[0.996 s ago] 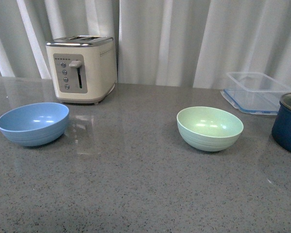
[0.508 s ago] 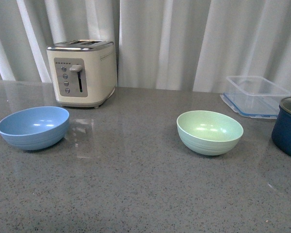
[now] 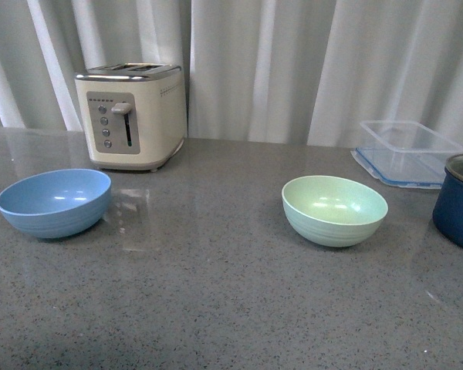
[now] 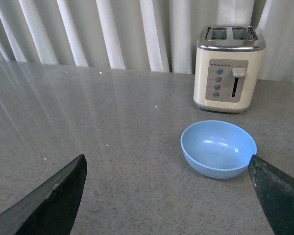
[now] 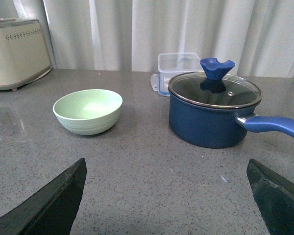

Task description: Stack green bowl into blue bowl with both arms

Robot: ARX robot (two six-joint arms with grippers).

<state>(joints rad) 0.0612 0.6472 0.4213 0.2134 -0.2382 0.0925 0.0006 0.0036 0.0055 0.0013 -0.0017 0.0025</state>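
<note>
The blue bowl (image 3: pixel 54 202) sits upright and empty on the grey counter at the left, in front of the toaster. It also shows in the left wrist view (image 4: pixel 218 148). The green bowl (image 3: pixel 335 210) sits upright and empty at centre right, well apart from the blue one. It also shows in the right wrist view (image 5: pixel 88 111). Neither arm shows in the front view. My left gripper (image 4: pixel 167 193) is open and empty, short of the blue bowl. My right gripper (image 5: pixel 166 196) is open and empty, short of the green bowl and the pot.
A cream toaster (image 3: pixel 131 114) stands at the back left. A clear blue-rimmed container (image 3: pixel 407 150) sits at the back right. A dark blue lidded pot (image 5: pixel 213 110) with a long handle stands right of the green bowl. White curtains hang behind the counter.
The front view has shifted slightly, so everything sits a little lower in the picture than a second ago. Neither bowl has moved on the counter.
</note>
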